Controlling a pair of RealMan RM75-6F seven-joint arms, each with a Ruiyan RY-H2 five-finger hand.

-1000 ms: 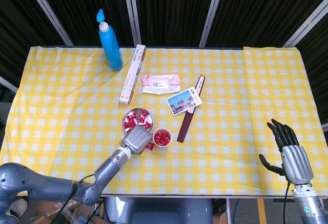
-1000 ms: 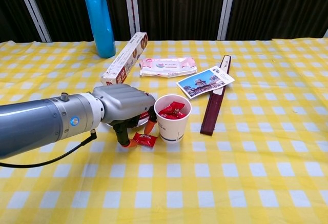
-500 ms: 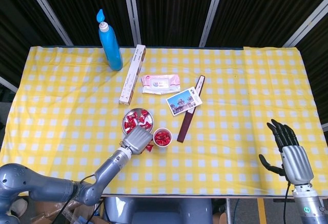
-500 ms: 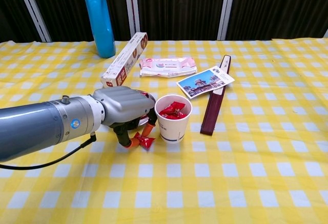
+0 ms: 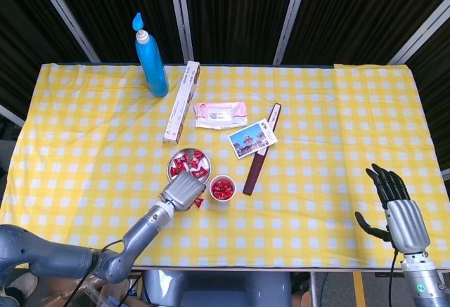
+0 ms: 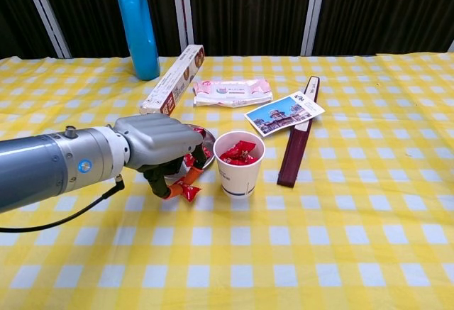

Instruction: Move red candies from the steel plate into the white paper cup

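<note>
**Left hand pinches a red candy beside the cup**

The bench (image 5: 337, 110) wears a yellow and white checked cloth, and behind it the room is dark panelling broken by slanted pale bars. At the 11 o'clock corner of the cloth stands a blue bottle (image 5: 151, 57). A long white box (image 5: 182, 101) lies just to its right, then a pink wipes pack (image 5: 221, 115), a postcard (image 5: 252, 139) and a dark flat case (image 5: 261, 152) that the postcard partly covers.

The steel plate (image 5: 184, 164) sits near the middle of the bench, towards 7 o'clock, round and shiny, with red candies (image 5: 190, 166) in glossy twisted wrappers heaped on it. The white paper cup (image 6: 239, 163) stands upright just beside the plate at its 4 o'clock, and several red candies already show inside its rim.

The left hand (image 6: 152, 147) hangs low at the plate's 6 o'clock edge, partly covering it in the chest view. Its fingers are curled down and clamp one red candy (image 6: 186, 190) at the tips, just left of the cup and close over the cloth. Whether that candy touches the cloth I cannot tell.

The right hand (image 5: 397, 205) stays at the 4 o'clock corner, well apart from everything, fingers apart and holding nothing.
</note>
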